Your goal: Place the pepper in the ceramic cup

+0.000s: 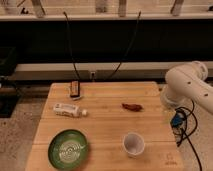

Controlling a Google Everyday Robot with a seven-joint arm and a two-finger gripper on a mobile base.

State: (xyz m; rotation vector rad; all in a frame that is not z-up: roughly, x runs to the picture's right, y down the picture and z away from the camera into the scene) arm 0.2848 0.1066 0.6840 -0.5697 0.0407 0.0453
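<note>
The pepper (132, 106) is small, dark red and slightly curved. It lies on the wooden table (107, 127), right of centre. The ceramic cup (133, 144) is small, white and upright, and stands near the table's front edge, straight in front of the pepper and about a cup's width from it. Its inside looks empty. My white arm (187, 85) is bent beside the table's right edge, off the tabletop. My gripper does not show in this view; only the arm's links and some cables (179, 122) are seen.
A green patterned bowl (68, 148) sits at the front left. A white tube-like bottle (69, 110) lies on its side at mid left. A small dark packet (75, 89) lies at the back left. A dark wall with hanging cables (70, 45) runs behind the table.
</note>
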